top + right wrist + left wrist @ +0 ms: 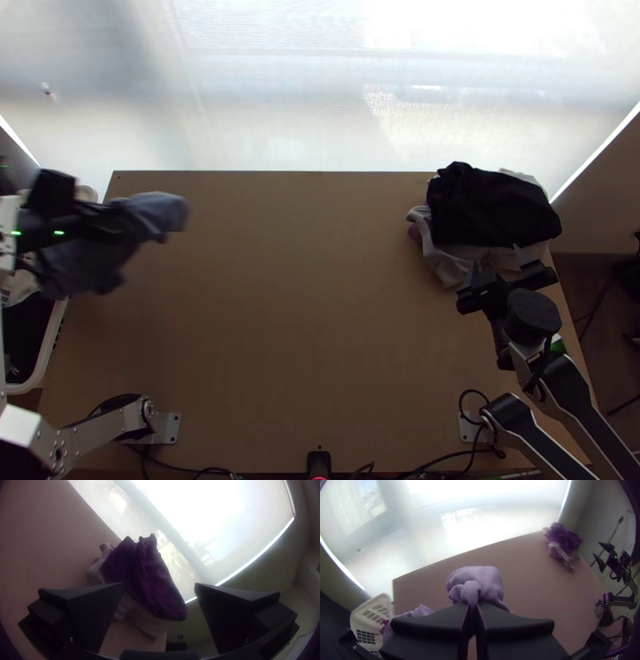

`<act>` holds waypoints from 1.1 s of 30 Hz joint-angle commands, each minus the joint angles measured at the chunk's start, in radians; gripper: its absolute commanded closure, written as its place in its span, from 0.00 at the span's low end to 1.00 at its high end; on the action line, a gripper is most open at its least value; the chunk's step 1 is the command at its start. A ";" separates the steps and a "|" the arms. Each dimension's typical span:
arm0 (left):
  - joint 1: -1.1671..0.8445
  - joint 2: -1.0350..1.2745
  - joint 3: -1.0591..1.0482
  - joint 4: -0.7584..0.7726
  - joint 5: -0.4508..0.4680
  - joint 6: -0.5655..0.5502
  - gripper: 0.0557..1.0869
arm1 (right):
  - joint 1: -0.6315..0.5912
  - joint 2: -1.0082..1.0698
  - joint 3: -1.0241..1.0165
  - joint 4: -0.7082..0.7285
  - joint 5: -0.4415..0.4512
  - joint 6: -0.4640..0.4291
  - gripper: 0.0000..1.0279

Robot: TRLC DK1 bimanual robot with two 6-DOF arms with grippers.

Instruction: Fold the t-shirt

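Your left tool grips the bunched t-shirt.
Desk edge near it, open room rightward; your right tool gapes empty, clothes ahead.

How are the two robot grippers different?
The left gripper is closed, while the right gripper is open. The left gripper holds a bluish-grey cloth; the right gripper holds nothing. The left gripper is near the basket, the right gripper near the clothes pile. Both are black.
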State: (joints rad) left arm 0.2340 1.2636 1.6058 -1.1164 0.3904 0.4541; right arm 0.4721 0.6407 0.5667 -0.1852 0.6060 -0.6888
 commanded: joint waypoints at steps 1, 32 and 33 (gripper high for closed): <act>-0.679 -0.093 -0.103 0.079 -0.182 -0.255 0.95 | -0.020 -0.081 -0.001 -0.115 0.005 0.031 0.05; -0.630 -0.049 -0.322 0.081 -0.199 -0.140 0.05 | 0.145 0.221 0.133 -0.241 -0.100 0.273 0.05; -0.608 -0.049 -0.359 0.086 -0.199 -0.117 0.05 | 0.172 0.272 0.171 -0.241 -0.109 0.284 0.05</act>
State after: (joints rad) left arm -0.6296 1.2980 1.4612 -0.9974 0.1722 0.1886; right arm 0.4984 0.6815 0.6163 -0.4259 0.5503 -0.4877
